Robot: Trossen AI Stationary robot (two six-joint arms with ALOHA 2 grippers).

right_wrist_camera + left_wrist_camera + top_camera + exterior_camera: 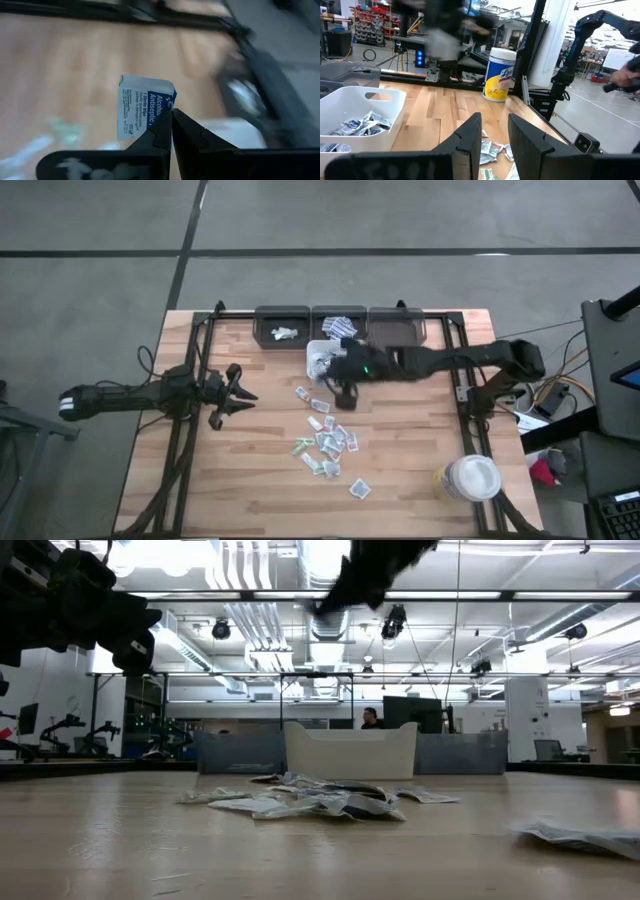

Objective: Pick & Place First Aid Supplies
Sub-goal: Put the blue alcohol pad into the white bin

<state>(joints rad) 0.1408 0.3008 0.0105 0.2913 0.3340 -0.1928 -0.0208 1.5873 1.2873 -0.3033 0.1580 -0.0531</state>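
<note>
Several first aid supplies, small white and greenish sachets (pixel 325 442), lie flat on the wooden table's middle. More sachets (pixel 357 125) lie in a white bin (pixel 318 360) near the far edge. My right gripper (pixel 338 380) hovers high beside that bin, shut on one white sachet with blue print (pixel 142 112). It shows blurred at the low view's top (pixel 370 570). My left gripper (pixel 238 390) waits level at the table's left, open (pixel 495 137), with nothing between its fingers. My right gripper pinches the sachet by one edge near a corner (pixel 165 111) between its two fingertips. The fingers slant down from the table's right side. The sachet sticks out flat beyond the fingertips, lifted clear of the table.
Dark bins (pixel 283 325) (pixel 395 327) line the far edge, one with a few sachets. A round white and yellow lidded tub (pixel 468 478) stands at the near right corner. A black frame (pixel 200 340) rims the table. Bare wood lies near left.
</note>
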